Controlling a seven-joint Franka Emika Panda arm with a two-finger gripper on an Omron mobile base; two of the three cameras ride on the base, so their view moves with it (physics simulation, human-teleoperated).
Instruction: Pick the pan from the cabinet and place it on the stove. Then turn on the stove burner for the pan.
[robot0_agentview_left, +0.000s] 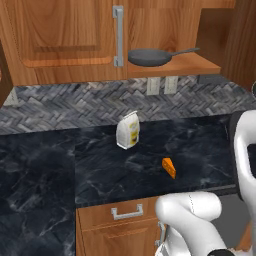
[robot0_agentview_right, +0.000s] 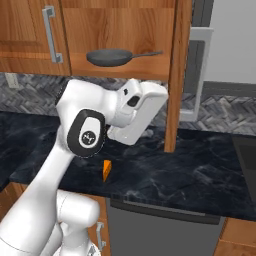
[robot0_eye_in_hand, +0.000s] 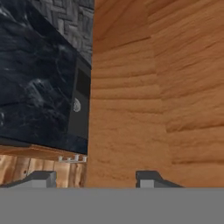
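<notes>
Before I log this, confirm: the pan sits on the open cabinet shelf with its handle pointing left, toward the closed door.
Not quite. The pan does sit on the open cabinet shelf, but the left base view shows its handle pointing right, away from the closed door.

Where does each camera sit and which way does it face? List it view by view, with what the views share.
Left base view: behind the arm, to its left, looking forward and down at the counter and the cabinet; white arm links at lower right.
Right base view: behind, to the right, same aim; arm rising from lower left.
Hand view: on the hand, looking along the end effector at a wooden door; finger tips at the bottom.
Shared by both base views: the pan and the cheese wedge.
</notes>
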